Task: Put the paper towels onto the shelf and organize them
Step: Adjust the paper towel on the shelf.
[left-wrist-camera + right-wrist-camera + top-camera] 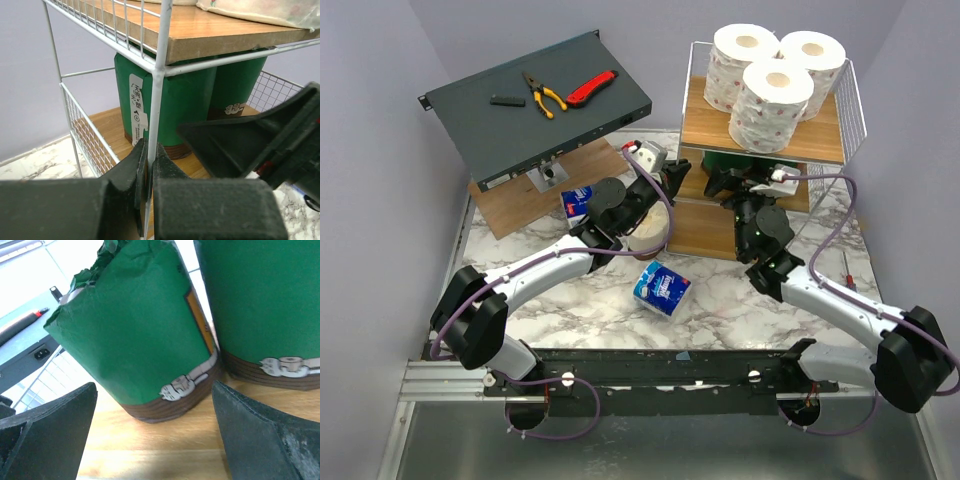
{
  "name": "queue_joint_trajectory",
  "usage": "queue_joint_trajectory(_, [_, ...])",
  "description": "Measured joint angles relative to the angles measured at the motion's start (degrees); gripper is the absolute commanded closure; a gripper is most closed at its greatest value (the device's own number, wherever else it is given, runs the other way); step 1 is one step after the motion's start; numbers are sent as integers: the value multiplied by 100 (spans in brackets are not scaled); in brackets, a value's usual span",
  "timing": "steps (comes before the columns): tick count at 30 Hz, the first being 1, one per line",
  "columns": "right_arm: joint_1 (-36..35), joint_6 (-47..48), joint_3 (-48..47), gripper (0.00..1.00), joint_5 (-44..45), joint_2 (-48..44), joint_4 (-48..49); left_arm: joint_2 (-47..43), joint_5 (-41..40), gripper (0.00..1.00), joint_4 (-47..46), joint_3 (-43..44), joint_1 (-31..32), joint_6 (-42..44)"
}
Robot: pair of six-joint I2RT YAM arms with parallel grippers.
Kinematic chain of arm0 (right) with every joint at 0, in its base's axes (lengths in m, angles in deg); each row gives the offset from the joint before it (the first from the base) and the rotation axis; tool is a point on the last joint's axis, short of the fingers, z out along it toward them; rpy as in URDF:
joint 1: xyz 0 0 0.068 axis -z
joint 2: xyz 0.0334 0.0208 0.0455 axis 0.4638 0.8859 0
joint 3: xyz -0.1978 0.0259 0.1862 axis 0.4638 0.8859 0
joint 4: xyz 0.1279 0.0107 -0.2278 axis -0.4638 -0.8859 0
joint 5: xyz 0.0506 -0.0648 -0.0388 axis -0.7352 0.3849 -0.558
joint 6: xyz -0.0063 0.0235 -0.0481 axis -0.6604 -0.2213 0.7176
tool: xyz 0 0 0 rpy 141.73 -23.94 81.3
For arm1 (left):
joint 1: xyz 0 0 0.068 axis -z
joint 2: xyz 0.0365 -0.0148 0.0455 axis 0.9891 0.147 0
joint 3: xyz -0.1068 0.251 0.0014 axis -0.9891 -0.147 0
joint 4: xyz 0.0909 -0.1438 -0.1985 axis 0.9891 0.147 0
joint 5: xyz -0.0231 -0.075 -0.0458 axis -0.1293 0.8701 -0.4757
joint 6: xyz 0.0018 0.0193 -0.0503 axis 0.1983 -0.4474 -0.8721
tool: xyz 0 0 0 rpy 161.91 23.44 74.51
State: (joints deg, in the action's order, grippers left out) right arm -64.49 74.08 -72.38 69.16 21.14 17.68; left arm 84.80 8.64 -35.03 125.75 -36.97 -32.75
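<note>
The shelf (825, 140) stands at the back right, with three white printed paper towels (772, 95) on its top board. Two green-wrapped rolls (140, 330) (265, 300) stand side by side on the middle board (160, 450). My right gripper (154, 405) is open just in front of the left green roll, touching nothing. My left gripper (149, 160) is shut on the shelf's white front corner post (159, 90). A cream roll (650, 232) lies under the left arm. Two blue-and-white packs (661, 288) (577, 203) lie on the table.
A slanted dark grey box (535, 115) at the back left carries pliers (543, 95), a red knife (591, 88) and a small black piece (506, 100). It leans on a flat wooden board (520, 205). A screwdriver (845, 268) lies at the right.
</note>
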Motion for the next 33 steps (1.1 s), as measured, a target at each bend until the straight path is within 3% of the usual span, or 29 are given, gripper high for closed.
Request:
queue_joint_trajectory(17, [-17, -35, -789, 0, 1405, 905, 4, 0, -2, 100, 2, 0, 17, 22])
queue_joint_trajectory(28, [260, -61, -841, 0, 1447, 918, -107, 26, 48, 100, -37, 0, 125, 15])
queue_joint_trajectory(33, [372, -66, -625, 0, 960, 573, -319, 26, 59, 100, -35, -2, 125, 17])
